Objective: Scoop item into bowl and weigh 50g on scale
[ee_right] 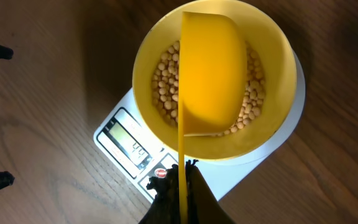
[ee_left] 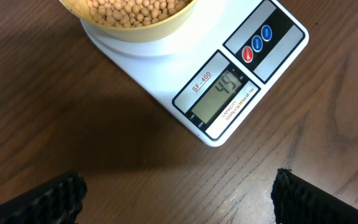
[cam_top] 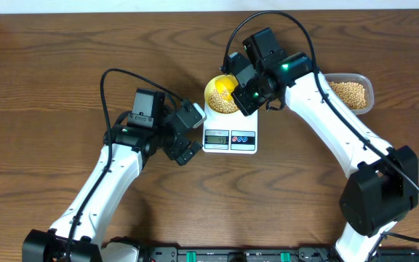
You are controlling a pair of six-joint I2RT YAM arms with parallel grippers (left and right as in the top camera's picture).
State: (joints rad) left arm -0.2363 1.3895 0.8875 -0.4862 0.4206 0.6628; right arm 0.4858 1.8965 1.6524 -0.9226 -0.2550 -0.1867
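The pale yellow bowl (ee_right: 272, 93) stands on the white scale (cam_top: 230, 132) and holds a layer of tan beans (ee_right: 166, 81). My right gripper (ee_right: 183, 169) is shut on the thin handle of a yellow scoop (ee_right: 211, 68), which hangs tipped on its side over the bowl. In the overhead view that right gripper (cam_top: 244, 89) is right beside the bowl (cam_top: 221, 93). The scale (ee_left: 185, 71) shows its grey display (ee_left: 221, 96) in the left wrist view. My left gripper (cam_top: 188, 137) rests open just left of the scale, with only bare table between its fingers (ee_left: 297, 196).
A clear plastic container (cam_top: 349, 93) full of more beans sits at the back right, behind the right arm. The scale's red and blue buttons (ee_left: 257, 43) face the front. Both arms' cables arch above the table.
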